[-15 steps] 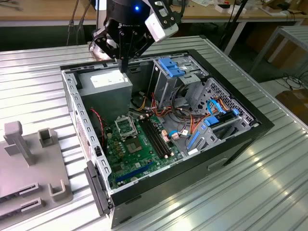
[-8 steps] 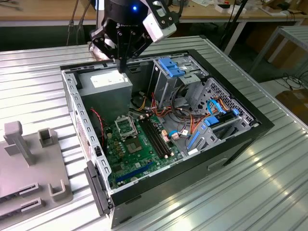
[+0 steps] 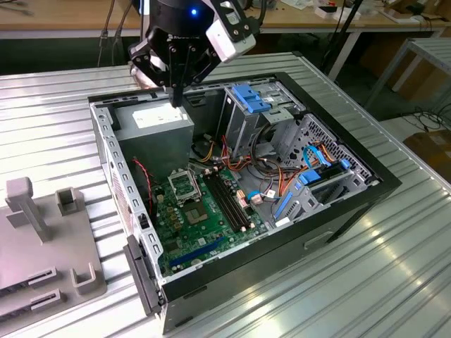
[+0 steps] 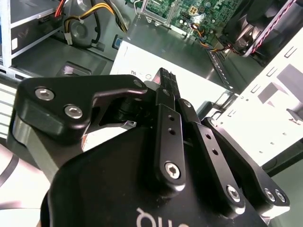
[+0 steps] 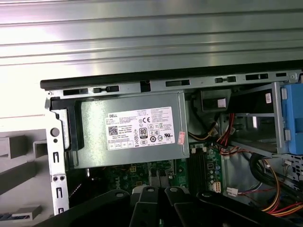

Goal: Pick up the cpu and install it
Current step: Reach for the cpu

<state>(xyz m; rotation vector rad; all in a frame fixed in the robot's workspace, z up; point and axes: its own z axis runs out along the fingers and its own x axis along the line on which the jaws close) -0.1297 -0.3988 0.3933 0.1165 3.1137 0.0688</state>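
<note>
The cpu is hidden or out of view. My gripper hangs over the open computer case, its black fingers drawn together into one narrow tip just above the grey power-supply box. In the second wrist view the gripper is shut, and nothing shows between its fingertips, which point at the white-labelled power-supply box. The square metal-framed socket with a dark centre lies on the green motherboard, lower in the case than the gripper.
The black case wall rings the work area. Long black memory slots, a blue drive caddy and loose cables crowd the interior. A grey fixture stands on the ribbed metal table at the exterior view's left.
</note>
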